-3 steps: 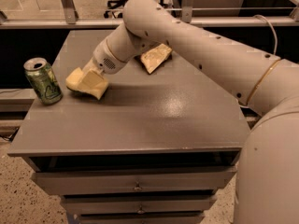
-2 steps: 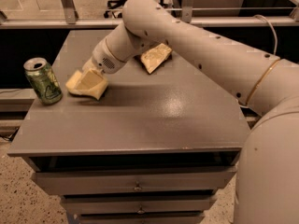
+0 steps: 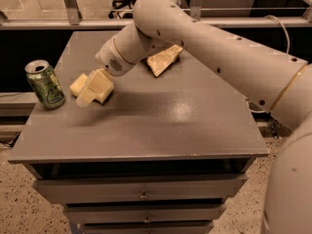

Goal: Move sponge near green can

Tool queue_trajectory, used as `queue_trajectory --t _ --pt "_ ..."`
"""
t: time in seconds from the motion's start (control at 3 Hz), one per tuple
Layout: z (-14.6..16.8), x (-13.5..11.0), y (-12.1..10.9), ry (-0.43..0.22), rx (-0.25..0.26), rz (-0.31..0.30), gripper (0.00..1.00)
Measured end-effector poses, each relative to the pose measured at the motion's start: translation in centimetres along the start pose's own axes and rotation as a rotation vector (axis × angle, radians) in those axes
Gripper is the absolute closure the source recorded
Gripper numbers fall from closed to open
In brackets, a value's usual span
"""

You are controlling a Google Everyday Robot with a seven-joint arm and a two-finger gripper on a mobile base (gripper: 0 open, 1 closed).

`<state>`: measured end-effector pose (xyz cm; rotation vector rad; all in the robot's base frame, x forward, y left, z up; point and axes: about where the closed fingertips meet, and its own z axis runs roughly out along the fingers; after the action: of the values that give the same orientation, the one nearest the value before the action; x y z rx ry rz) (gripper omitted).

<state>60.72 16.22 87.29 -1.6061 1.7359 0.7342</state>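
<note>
The pale yellow sponge lies on the grey table at the left, a short gap to the right of the green can, which stands upright near the left edge. My gripper reaches down from the big white arm and sits right over the sponge's right part, hiding it. The jaws look parted, with one pale finger sticking out past the sponge's front edge.
A brown and cream chip bag lies behind the arm at the table's back middle. The table stands on a drawer cabinet. A rail and dark gap run behind the table.
The gripper has shifted slightly up and to the right over the sponge, and its fingers now show apart. The sponge and the can stay where they were.
</note>
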Motion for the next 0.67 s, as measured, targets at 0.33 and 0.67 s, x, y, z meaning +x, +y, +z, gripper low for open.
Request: queue_trajectory --t 0.33,0.67 --pt "-4.8 2.7 0.2 -0.057 0.081 0.062 0.00" --pt "-11.5 7.4 1.3 -0.156 0.196 0.111 0.00"
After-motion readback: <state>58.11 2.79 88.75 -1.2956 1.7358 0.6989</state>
